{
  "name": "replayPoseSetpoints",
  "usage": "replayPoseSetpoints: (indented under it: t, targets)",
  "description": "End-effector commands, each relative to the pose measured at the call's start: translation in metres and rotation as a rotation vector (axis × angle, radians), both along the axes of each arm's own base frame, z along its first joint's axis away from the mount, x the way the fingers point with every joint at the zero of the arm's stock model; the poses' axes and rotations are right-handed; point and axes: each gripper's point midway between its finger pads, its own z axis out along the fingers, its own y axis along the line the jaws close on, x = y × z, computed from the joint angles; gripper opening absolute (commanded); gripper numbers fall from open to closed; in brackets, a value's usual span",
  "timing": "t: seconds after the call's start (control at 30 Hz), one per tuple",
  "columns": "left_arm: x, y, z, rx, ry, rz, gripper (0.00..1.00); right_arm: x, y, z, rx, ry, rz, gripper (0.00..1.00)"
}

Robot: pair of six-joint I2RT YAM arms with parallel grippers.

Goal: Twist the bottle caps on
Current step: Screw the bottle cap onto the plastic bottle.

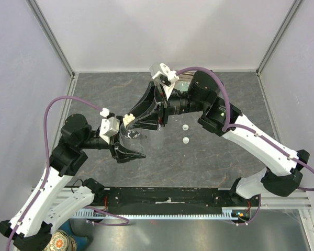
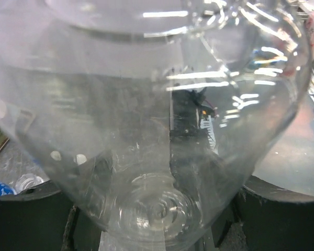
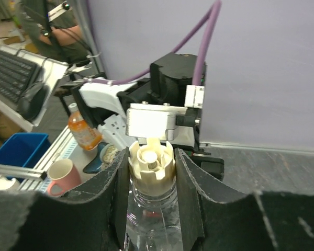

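Just at 9 o'clock of tabletop (image 1: 214,162) centre, left jaws grasp the clear bottle (image 3: 149,225), right jaws clench the cream cap (image 3: 152,157) on its neck, spare caps (image 1: 186,140) at 3 o'clock; risk: off-axis twist likely cross-threads, or bottle spins.

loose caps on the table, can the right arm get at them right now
Probably not yet: the right arm has its jaws closed on a cap atop the bottle. The two loose caps lie uncovered just near its wrist, so once it lets go the way looks free.
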Motion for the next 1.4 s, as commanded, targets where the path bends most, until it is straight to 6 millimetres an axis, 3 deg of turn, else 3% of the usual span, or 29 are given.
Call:
replayPoseSetpoints:
  t: [0.0,0.17,0.3,0.43,0.6,0.7,0.73,0.83,0.93,1.17,1.37]
  targets:
    - [0.029,0.007,0.028,-0.053,-0.081,0.194,0.19,0.04,0.005,-0.041,-0.136,0.096,-0.236,0.06]
    - [0.046,0.013,0.037,-0.065,-0.097,0.305,0.18,0.082,-0.002,-0.053,-0.185,0.18,-0.496,0.0]
    - [0.062,0.021,0.039,-0.065,-0.095,0.415,0.19,0.101,-0.009,-0.061,-0.19,0.255,-0.633,0.0]
    - [0.072,0.028,0.041,-0.062,-0.11,0.488,0.22,0.107,-0.016,-0.065,-0.181,0.274,-0.74,0.0]
    - [0.074,0.028,0.037,-0.055,-0.104,0.494,0.24,0.087,-0.001,-0.059,-0.153,0.247,-0.663,0.01]
    - [0.072,0.028,0.036,-0.054,-0.097,0.491,0.24,0.079,0.004,-0.055,-0.136,0.227,-0.618,0.26]
    - [0.073,0.028,0.035,-0.052,-0.095,0.491,0.24,0.077,0.001,-0.049,-0.119,0.22,-0.614,0.42]
    - [0.072,0.027,0.029,-0.043,-0.086,0.482,0.25,0.074,-0.002,-0.038,-0.077,0.197,-0.599,0.57]
    - [0.071,0.025,0.025,-0.04,-0.071,0.468,0.25,0.071,-0.001,-0.031,-0.062,0.188,-0.582,0.63]
    - [0.069,0.025,0.021,-0.031,-0.074,0.461,0.26,0.069,0.001,-0.032,-0.068,0.166,-0.569,0.64]
    - [0.067,0.023,0.003,-0.005,-0.049,0.438,0.26,0.071,0.004,-0.021,-0.047,0.138,-0.564,0.67]
